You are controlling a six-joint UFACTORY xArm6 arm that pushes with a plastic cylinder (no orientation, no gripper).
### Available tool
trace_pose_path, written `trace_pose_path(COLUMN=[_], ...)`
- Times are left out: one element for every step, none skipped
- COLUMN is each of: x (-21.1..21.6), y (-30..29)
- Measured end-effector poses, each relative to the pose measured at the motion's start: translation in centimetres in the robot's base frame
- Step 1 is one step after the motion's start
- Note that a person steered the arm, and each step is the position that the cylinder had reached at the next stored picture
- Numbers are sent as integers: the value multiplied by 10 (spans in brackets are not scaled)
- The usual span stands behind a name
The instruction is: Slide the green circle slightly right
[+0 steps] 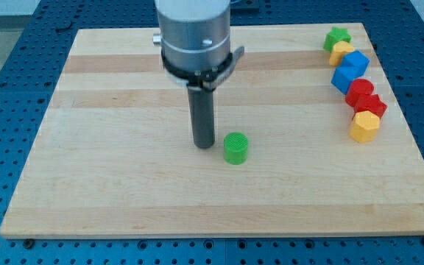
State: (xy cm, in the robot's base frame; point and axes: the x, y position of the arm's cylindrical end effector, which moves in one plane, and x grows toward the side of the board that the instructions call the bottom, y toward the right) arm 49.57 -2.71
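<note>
The green circle (235,148) is a short green cylinder standing near the middle of the wooden board (109,184). My tip (203,144) is the lower end of a dark rod hanging from the grey arm head at the view's top. The tip stands just to the left of the green circle, with a small gap between them.
A chain of blocks runs down the board's right side: a green star (336,37), a yellow block (340,52), two blue blocks (355,63) (342,79), two red blocks (359,91) (372,105) and a yellow hexagon (365,126). The board lies on a blue perforated table (6,66).
</note>
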Motion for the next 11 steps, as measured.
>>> trace_pose_path(x=[15,13,14,18,8,-25,-35,-32,-27,-27,-25], y=[30,89,118,102,87,92,122,140,143,125,104])
